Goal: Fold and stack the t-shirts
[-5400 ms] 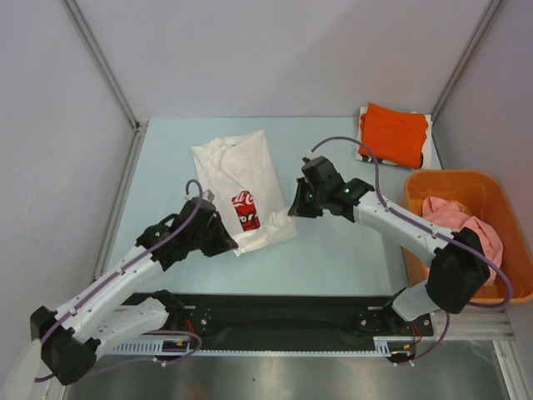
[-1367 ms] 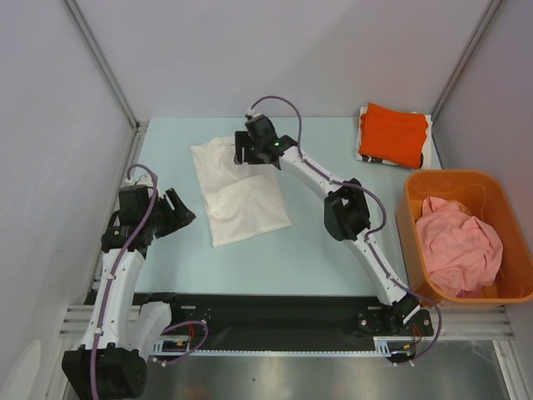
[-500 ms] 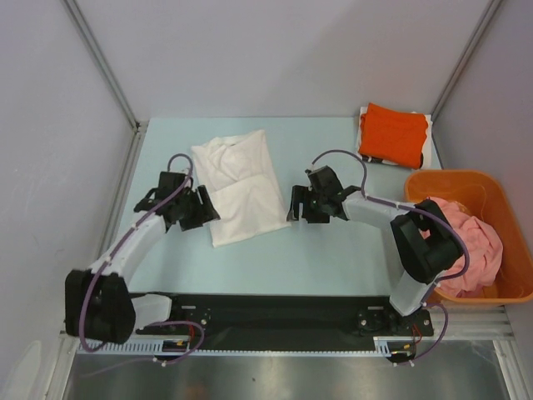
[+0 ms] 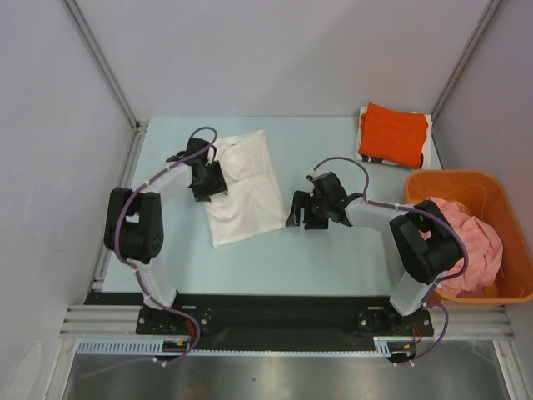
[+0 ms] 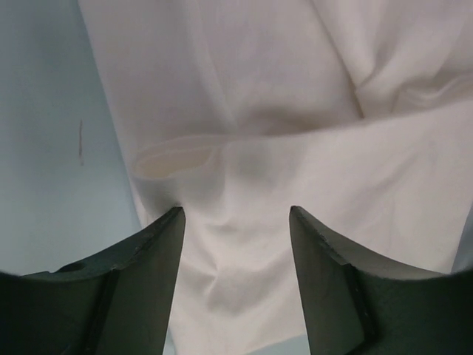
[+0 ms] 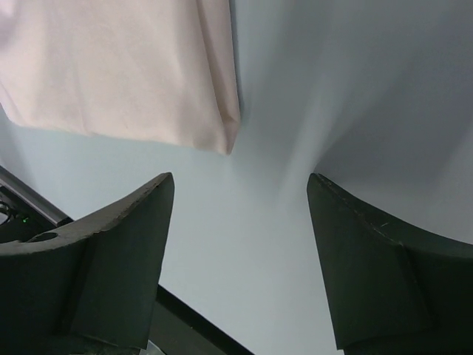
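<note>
Evidently the white shirt (image 4: 246,187), folded to an oblong at 11 o'clock on the table (image 4: 333,250), is flanked for its next fold or lift. The left gripper (image 4: 206,181) hangs over its 9 o'clock edge, jaws apart above the cloth with nothing pinched, and the right gripper (image 4: 302,212) hovers just off its 3 o'clock edge, spread and empty. The orange shirt (image 4: 393,133) sits folded at 1 o'clock, likely the stack's base, while the pink shirt (image 4: 458,242) lies crumpled in the basket (image 4: 500,185) at 3 o'clock.
</note>
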Controlling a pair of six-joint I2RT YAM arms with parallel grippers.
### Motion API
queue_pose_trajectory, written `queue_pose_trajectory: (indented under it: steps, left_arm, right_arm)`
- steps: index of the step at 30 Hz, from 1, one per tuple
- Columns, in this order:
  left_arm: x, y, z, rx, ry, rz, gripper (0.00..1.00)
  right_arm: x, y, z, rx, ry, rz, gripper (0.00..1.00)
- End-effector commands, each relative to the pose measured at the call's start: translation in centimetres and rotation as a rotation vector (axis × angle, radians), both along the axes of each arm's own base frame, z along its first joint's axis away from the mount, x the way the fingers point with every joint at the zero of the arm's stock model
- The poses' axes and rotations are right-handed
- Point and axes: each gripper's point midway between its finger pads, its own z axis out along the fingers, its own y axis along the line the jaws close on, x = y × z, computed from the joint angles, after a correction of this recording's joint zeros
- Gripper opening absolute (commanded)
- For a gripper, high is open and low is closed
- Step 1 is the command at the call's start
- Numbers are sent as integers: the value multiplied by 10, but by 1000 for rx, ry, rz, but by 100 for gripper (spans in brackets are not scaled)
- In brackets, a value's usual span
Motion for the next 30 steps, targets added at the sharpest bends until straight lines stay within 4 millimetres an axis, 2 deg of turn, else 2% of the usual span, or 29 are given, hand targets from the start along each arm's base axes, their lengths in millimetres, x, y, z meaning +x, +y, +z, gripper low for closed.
queue_pose_trajectory:
  steps: [1, 2, 7, 10, 13, 14, 16, 17, 18, 20, 21, 27, 28, 29, 30]
  left_arm:
    - [24, 19, -1, 84, 1, 48, 64]
    - [32, 21, 0, 88, -3, 51, 64]
    - [50, 42, -20, 88, 55, 92, 64]
    - [54, 53, -22, 116, 74, 111, 63]
    - [53, 62, -6, 137, 44, 137, 64]
    - [51, 63, 11, 137, 2, 143, 64]
    - [49, 63, 31, 131, -55, 150, 68]
    - [40, 64, 32, 132, -56, 147, 70]
    - [37, 65, 56, 123, -117, 150, 71]
    - [21, 67, 59, 128, -129, 151, 78]
    - [14, 69, 77, 126, -176, 158, 80]
    - [-46, 57, 62, 41, -162, 137, 81]
    - [-51, 56, 70, 26, -198, 141, 81]
    - [-66, 52, 56, 5, -166, 130, 80]
    - [-72, 51, 52, -4, -164, 130, 81]
  right_arm:
    - [-6, 4, -1, 42, 9, 17, 77]
    - [-10, 2, -3, 40, 17, 19, 77]
    - [-17, -2, -7, 48, 29, 27, 77]
    - [-17, -4, -4, 87, 37, 25, 77]
    - [-15, -3, -2, 116, 38, 21, 77]
    - [-15, -3, -3, 117, 42, 21, 77]
    - [-17, -2, -7, 123, 64, 24, 76]
    - [-12, 2, -5, 142, 47, 24, 74]
    - [-11, 4, -6, 153, 44, 28, 73]
    - [-12, 8, -11, 171, 67, 30, 68]
    - [-9, 10, -11, 184, 59, 32, 67]
    - [2, 21, -26, 203, 92, 41, 54]
    - [5, 21, -28, 202, 93, 36, 52]
    - [7, 23, -32, 199, 99, 36, 48]
    - [8, 22, -34, 196, 101, 31, 45]
